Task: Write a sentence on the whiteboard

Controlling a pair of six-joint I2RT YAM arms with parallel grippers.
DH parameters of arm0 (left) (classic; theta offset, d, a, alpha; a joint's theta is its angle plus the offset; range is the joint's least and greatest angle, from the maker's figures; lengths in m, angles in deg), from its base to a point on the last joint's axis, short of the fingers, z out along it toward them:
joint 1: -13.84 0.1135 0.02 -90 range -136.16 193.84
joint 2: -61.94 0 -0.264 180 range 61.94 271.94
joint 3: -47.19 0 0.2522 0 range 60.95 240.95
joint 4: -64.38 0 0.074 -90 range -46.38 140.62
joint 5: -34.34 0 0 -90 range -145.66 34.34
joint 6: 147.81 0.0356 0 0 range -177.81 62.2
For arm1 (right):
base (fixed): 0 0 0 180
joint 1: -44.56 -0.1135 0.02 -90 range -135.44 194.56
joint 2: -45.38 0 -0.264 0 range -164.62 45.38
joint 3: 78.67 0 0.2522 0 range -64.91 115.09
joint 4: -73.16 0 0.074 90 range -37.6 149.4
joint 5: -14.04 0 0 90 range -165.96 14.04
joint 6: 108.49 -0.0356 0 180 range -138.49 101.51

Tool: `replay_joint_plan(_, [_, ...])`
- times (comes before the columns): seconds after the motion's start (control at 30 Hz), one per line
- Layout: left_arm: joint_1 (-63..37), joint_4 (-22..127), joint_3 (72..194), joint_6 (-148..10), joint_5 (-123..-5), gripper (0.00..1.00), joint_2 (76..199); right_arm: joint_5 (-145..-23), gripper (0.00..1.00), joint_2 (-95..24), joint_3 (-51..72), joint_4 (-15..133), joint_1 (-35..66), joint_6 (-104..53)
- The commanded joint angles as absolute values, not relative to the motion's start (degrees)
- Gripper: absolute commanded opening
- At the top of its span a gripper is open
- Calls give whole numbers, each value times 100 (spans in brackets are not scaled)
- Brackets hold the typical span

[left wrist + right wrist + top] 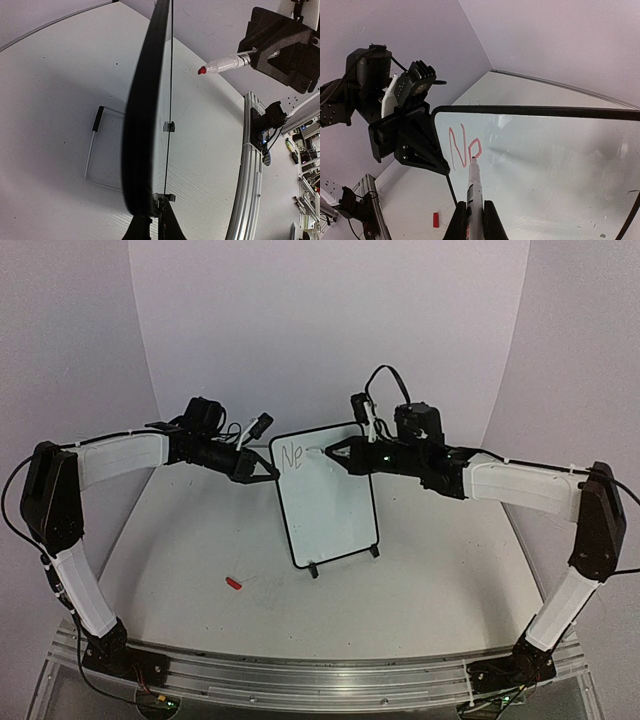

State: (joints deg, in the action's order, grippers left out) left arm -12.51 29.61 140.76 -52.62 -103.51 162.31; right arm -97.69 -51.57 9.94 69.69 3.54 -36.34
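Observation:
The whiteboard (pixel 335 510) stands upright on its two black feet mid-table. My left gripper (pixel 270 472) is shut on its left edge; in the left wrist view the board (pixel 142 125) runs edge-on as a dark band up from the gripper (pixel 154 220). My right gripper (pixel 335 454) is shut on a white marker (pixel 476 195), whose tip rests at the foot of the second letter. The sentence (pixel 462 147) reads only "Ne" in red at the board's top left (pixel 292 453). The left wrist view shows the marker (pixel 225 63) with its red tip.
A small red cap (pixel 234 582) lies on the table left of the board, also in the right wrist view (pixel 436 219). A metal rail (pixel 300 675) carrying both arm bases runs along the near edge. White walls close in behind and beside.

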Motion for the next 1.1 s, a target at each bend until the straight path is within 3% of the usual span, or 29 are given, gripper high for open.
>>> replay_joint_plan(0.0, [-1377, 2760, 14164, -5012, -10216, 0, 16189, -9686, 0, -5124, 1108, 7083, 369, -3545])
replay_joint_plan(0.67, [-1385, 2764, 14172, -5007, -10225, 0, 16207, -9532, 0, -5551, 1474, 7041, 368, -3593])
replay_joint_plan(1.07, [-1385, 2760, 14172, -5003, -10228, 0, 16198, -9347, 0, -5313, 950, 7012, 375, -3654])
